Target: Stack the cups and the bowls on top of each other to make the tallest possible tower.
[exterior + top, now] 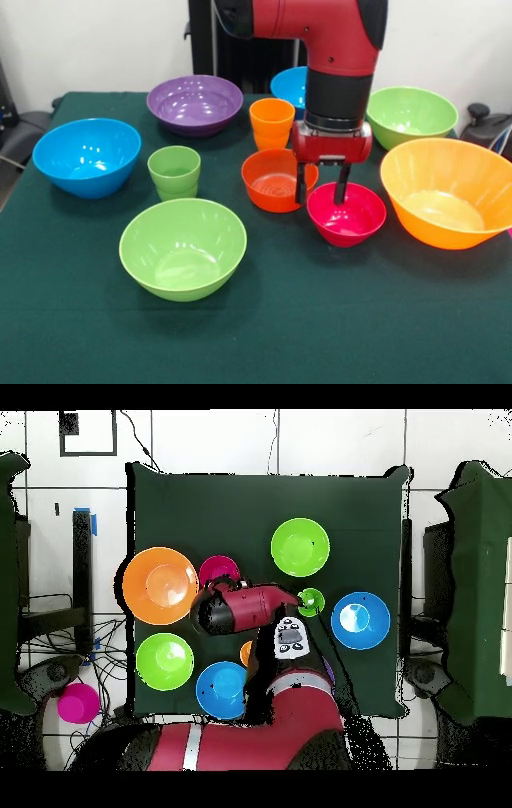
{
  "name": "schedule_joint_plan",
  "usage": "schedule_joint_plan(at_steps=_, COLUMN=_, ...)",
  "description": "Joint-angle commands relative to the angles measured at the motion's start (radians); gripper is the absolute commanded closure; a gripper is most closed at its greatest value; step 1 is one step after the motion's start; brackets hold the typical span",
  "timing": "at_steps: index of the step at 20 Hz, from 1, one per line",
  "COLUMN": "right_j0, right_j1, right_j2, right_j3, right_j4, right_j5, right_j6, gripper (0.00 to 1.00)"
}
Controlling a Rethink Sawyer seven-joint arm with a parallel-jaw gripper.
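My gripper (322, 184) is open and empty. It hangs low over the left rim of the small magenta bowl (346, 214), with one finger (301, 184) between that bowl and the small orange-red bowl (272, 180). The orange cup (272, 122) stands behind the orange-red bowl. The light green cup (174, 171) stands left of it. All bowls sit upright and apart: purple (194, 102), blue (86, 156), a second blue (290, 85) behind the arm, green (411, 114), a second green (182, 248) and large orange (448, 192). In the overhead view the arm (240, 609) hides the gripper beside the magenta bowl (218, 569).
The dark green cloth table (336, 320) carries everything. The large orange bowl sits close to the right of the magenta bowl. A magenta round object (77, 702) lies off the table in the overhead view.
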Motion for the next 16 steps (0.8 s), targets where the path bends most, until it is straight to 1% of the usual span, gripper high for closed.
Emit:
schedule_joint_plan(at_steps=1, right_j0=0.007, right_j1=0.069, right_j2=0.100, right_j3=-0.050, right_j4=0.031, right_j5=-0.075, right_j6=0.131, gripper=0.00)
schedule_joint_plan(at_steps=8, right_j0=0.002, right_j1=0.078, right_j2=0.106, right_j3=-0.054, right_j4=0.028, right_j5=-0.090, right_j6=0.120, gripper=0.00)
schedule_joint_plan(at_steps=16, right_j0=0.023, right_j1=0.082, right_j2=0.077, right_j3=-0.062, right_j4=0.044, right_j5=-0.098, right_j6=0.142, gripper=0.00)
